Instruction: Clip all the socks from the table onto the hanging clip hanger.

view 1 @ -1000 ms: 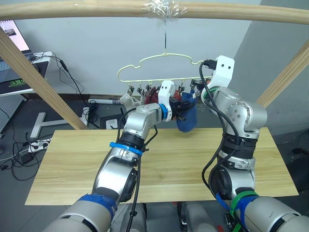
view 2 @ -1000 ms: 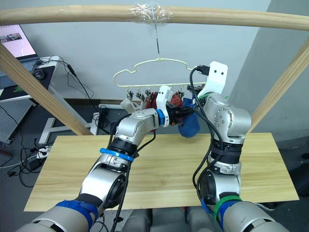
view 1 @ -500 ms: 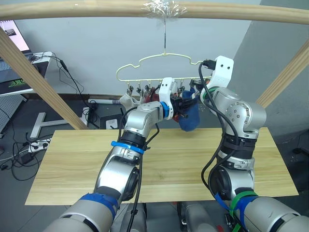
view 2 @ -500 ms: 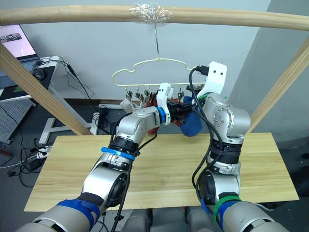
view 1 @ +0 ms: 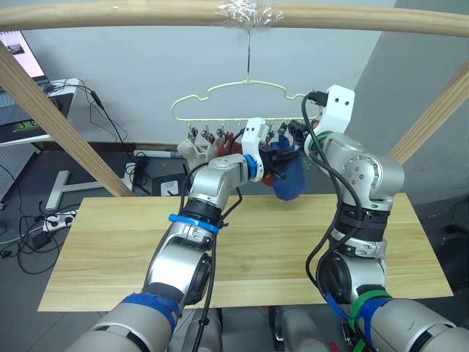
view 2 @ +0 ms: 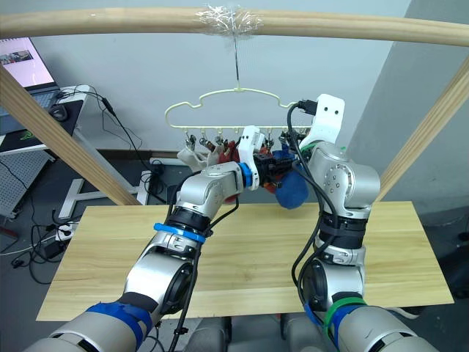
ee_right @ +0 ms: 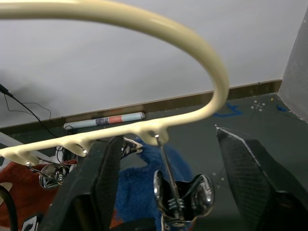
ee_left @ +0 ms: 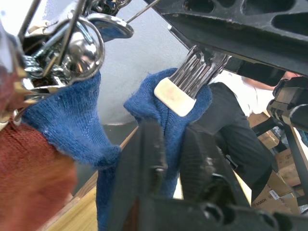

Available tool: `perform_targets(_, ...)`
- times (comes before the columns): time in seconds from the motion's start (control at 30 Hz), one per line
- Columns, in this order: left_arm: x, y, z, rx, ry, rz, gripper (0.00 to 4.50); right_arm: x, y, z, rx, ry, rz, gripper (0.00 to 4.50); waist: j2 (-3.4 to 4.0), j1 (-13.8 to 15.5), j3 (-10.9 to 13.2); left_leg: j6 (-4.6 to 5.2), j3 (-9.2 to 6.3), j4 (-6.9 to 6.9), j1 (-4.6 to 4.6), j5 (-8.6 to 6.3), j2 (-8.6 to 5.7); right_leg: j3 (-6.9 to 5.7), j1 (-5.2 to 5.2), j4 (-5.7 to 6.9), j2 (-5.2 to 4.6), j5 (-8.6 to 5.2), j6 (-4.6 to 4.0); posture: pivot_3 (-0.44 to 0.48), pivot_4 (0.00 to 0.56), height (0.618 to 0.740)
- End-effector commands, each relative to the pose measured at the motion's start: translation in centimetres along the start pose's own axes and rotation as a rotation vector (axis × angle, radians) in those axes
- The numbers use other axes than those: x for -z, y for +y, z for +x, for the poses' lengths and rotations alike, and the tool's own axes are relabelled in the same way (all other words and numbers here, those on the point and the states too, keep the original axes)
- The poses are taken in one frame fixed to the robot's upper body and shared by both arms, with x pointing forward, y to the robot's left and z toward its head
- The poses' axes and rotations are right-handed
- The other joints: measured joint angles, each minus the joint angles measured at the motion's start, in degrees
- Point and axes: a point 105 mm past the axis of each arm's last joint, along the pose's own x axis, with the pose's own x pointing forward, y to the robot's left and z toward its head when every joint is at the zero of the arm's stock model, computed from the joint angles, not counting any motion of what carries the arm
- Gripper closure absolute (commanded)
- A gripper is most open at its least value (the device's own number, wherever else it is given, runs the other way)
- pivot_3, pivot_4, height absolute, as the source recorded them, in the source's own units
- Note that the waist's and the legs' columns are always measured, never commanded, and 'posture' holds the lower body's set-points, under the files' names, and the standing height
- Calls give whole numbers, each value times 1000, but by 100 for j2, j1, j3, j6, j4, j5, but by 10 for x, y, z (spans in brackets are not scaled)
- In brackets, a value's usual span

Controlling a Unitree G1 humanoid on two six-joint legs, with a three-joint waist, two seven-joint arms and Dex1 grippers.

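Observation:
The pale clip hanger hangs from the top pole with a grey sock, rust-red socks and blue socks under its clips. My left gripper reaches in at the blue socks. In the left wrist view its fingers stand narrowly parted, with blue fabric in the gap. A clip with a cream pad bites that blue sock just above. My right gripper is open at the hanger's right end, its fingers wide apart on either side of a metal clip.
The light wood table lies below the hanger. A horizontal wooden pole carries the hook, and slanted poles frame both sides. A desk with a screen and floor cables stand at the far left.
My right gripper has opened wide around the clip. The left fingers have parted a little. The hanger has swung slightly to the left and the blue sock stays hanging.

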Motion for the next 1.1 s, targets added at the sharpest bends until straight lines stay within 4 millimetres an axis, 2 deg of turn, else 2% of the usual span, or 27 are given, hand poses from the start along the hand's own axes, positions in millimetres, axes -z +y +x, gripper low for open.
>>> perform_targets(0.03,-15,-12,-2,56,-29,59,2360,-12,4,-8,-20,-62,-13,1340,0,0,0,0,0,0,0,0,0,0,0,0,0,0,0,-4,194,740)
perform_targets(0.17,-11,-14,-7,69,1,107,1173,-7,0,-12,-15,-54,-17,1340,0,3,0,0,0,0,0,0,0,0,0,0,0,0,0,0,195,740)
perform_targets(0.3,-2,-21,-21,119,46,167,17,10,-9,-25,-29,-21,-38,1340,0,3,0,0,-2,-1,0,0,0,-1,0,0,0,0,0,0,191,740)
perform_targets(0.43,7,-25,-38,142,74,217,17,27,-17,-41,-62,12,-88,1340,0,1,0,-1,-2,-3,0,0,1,0,0,1,0,0,0,0,188,740)
perform_targets(0.63,16,-15,-73,67,36,228,17,66,-33,-74,-109,79,-208,1340,1,2,-2,-1,-3,2,2,1,1,1,3,0,0,0,0,2,178,740)
perform_targets(0.83,48,10,-124,-158,-14,274,17,106,-49,-106,-104,119,-287,1340,4,-7,-5,-1,-2,2,10,1,3,6,8,0,0,-1,1,24,166,740)
perform_targets(1.0,86,26,-162,-314,63,247,17,144,-70,-135,-68,184,-327,1340,3,50,-9,-1,-2,6,20,0,2,6,22,-6,-1,-2,4,42,166,740)
perform_targets(1.1,94,35,-181,-392,72,228,17,149,-74,-152,-54,164,-328,1340,2,72,-10,-1,1,12,28,1,3,12,33,-12,-2,-18,30,50,168,740)
